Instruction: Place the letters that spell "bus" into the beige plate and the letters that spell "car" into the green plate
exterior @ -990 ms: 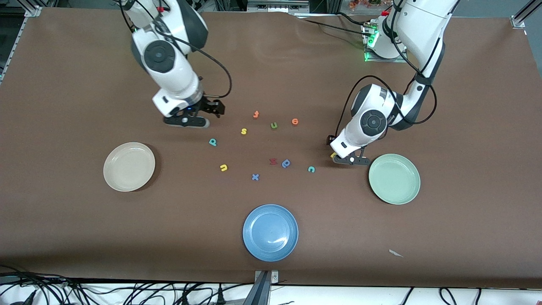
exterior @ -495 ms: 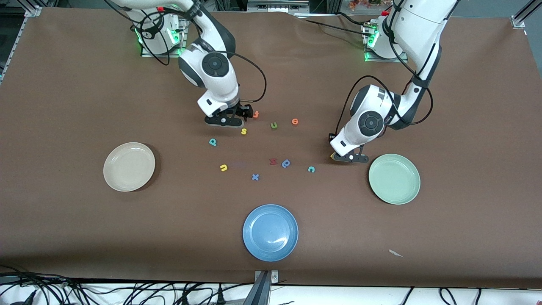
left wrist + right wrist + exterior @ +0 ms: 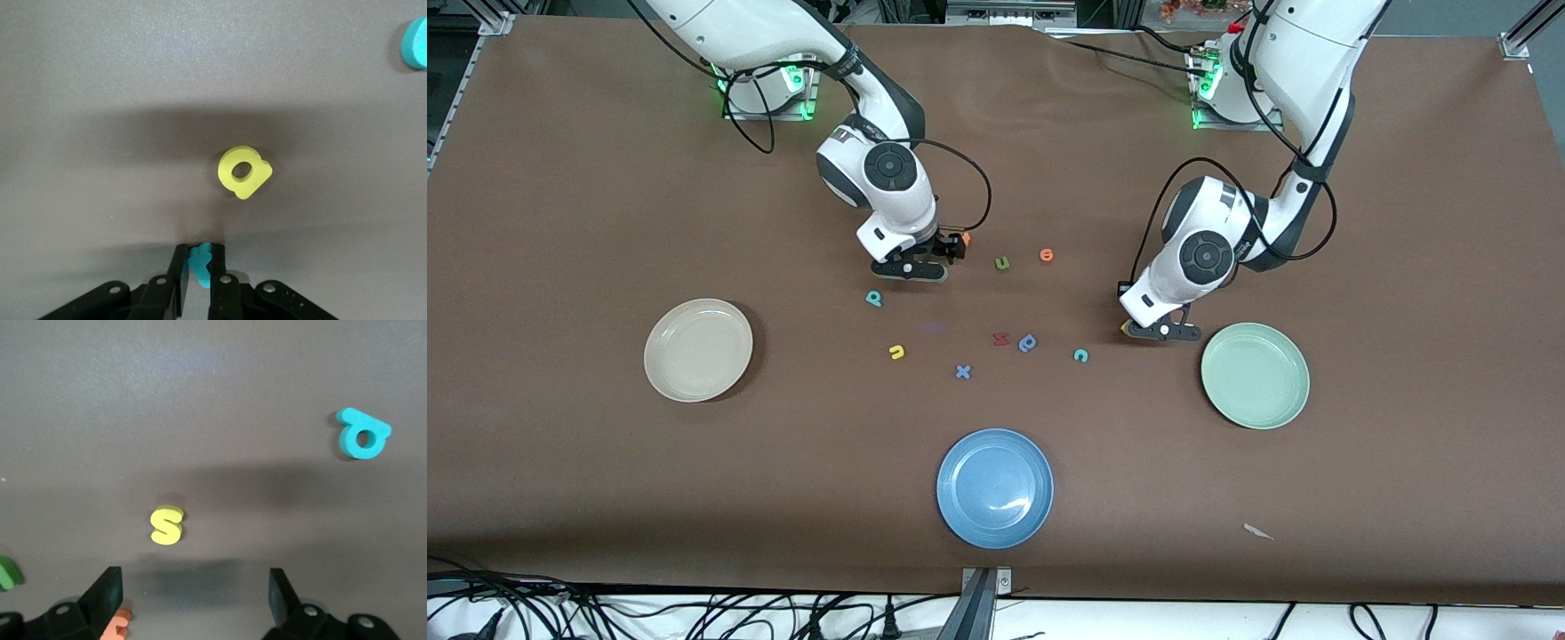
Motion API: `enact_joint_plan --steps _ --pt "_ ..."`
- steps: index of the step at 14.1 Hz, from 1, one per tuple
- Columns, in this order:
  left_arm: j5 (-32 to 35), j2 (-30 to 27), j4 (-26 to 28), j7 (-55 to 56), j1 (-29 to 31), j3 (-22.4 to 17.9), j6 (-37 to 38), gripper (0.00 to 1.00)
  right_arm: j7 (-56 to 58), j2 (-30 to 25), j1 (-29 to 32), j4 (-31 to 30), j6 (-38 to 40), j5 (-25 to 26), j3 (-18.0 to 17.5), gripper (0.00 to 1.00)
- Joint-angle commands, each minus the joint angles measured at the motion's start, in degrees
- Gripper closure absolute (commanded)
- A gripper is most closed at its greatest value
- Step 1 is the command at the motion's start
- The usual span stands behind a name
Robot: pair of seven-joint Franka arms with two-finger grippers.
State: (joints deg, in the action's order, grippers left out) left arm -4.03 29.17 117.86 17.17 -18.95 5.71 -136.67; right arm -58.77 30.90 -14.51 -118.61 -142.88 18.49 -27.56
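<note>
My left gripper (image 3: 1160, 331) is low at the table next to the green plate (image 3: 1255, 375), shut on the thin teal r (image 3: 203, 263). The yellow a (image 3: 243, 172) lies just ahead of its fingers, and the teal c (image 3: 1080, 356) lies a little toward the middle. My right gripper (image 3: 911, 267) hangs open over the yellow s (image 3: 167, 524), which it hides in the front view. The teal b (image 3: 874, 299) and yellow u (image 3: 896, 352) lie nearer the front camera than that gripper. The beige plate (image 3: 698, 349) sits empty at the right arm's end.
A blue plate (image 3: 995, 488) sits near the front edge. Loose letters: orange t (image 3: 964, 238), green u (image 3: 1002, 263), orange e (image 3: 1047, 256), a red letter (image 3: 1000, 339), dark blue p (image 3: 1028, 342), blue x (image 3: 963, 372). A paper scrap (image 3: 1258, 532) lies near the front.
My right arm swung toward the table's middle and came down over the yellow s. My left gripper closed on the teal r without shifting place.
</note>
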Motion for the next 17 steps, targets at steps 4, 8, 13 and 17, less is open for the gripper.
enact_joint_plan --steps 4,8,13,17 --pt "2.51 -4.38 -8.13 -0.20 2.41 -1.23 11.83 0.93 -1.69 4.51 -0.61 4.96 -0.56 1.38 -0.04 0.14" --pt "16.14 -0.09 -15.98 -3.52 7.43 -1.05 14.68 0.92 -1.70 5.65 -0.79 6.02 -0.56 1.46 -0.04 0.22" --pt "16.42 7.57 -22.93 -6.97 10.51 -1.14 14.42 0.28 -1.70 6.45 -1.05 6.02 -0.56 2.16 0.40 0.44" --pt "15.45 6.52 -22.85 -4.70 9.46 0.60 14.94 0.00 -1.61 6.45 -0.96 6.46 -0.47 2.17 0.57 0.58"
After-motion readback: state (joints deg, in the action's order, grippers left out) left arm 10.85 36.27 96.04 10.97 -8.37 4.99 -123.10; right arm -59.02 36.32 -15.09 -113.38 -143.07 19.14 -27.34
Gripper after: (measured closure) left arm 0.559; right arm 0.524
